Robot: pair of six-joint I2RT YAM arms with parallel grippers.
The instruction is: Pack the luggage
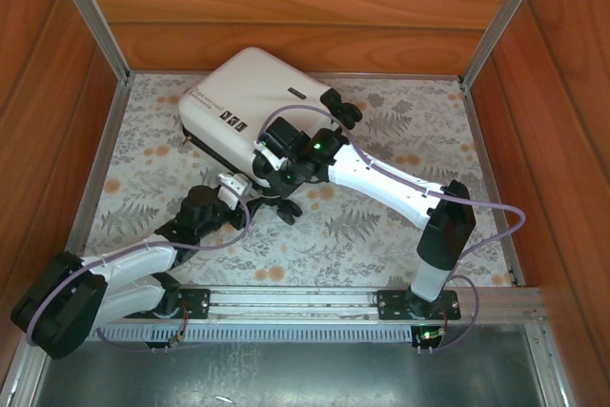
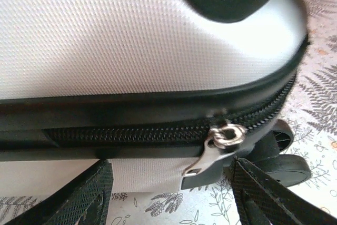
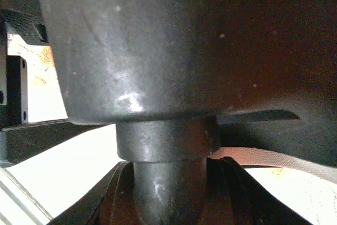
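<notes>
- A small white hard-shell suitcase (image 1: 243, 92) with rounded corners and black trim lies flat with its lid down on the floral-patterned worktop (image 1: 381, 226), toward the back left and turned at an angle
- Its black wheels (image 1: 341, 110) are at the end facing right and frontward, and small black label marks (image 1: 232, 121) show on the shell near its front edge
- The left tool (image 1: 232, 186) sits just beside the suitcase's near edge
- In the left wrist view, its two black textured fingers (image 2: 87, 201) are spread wide apart, so the tool is released and grips nothing
- A silver metal zip puller (image 2: 210, 154) hangs between those fingers from the black zip (image 2: 131, 133) that runs along the suitcase's seam
- The right tool (image 1: 272, 161) is at the suitcase's near right corner, close to the left tool
- In the right wrist view, a dark grey rounded part on a short stem (image 3: 168, 146) sits very close to the lens
- The right tool is clenched on that stem
</notes>
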